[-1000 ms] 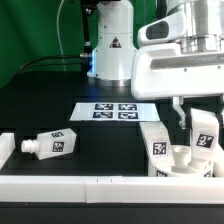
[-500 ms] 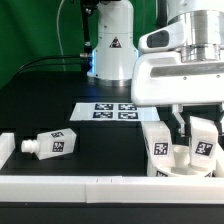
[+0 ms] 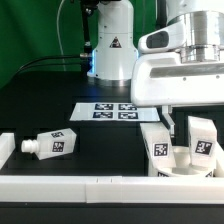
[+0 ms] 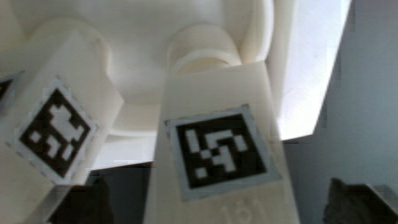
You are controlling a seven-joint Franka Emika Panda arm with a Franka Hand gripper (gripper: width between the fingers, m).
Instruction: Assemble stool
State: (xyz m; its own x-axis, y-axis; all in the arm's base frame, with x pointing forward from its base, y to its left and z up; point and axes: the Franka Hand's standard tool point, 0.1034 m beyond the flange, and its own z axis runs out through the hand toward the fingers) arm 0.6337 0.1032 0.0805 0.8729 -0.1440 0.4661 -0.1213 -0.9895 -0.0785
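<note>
The gripper (image 3: 184, 124) hangs with jaws spread astride an upright leg (image 4: 217, 150) standing on the round seat (image 3: 183, 160). A loose leg (image 3: 52, 144) lies well apart on the black table (image 3: 110, 152).

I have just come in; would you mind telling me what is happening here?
The arm's gripper hangs over the stool seat, jaws open on either side of an upright leg standing on the seat. A second leg stands beside it. The third leg lies loose on the table, toward the exterior view's left.
</note>
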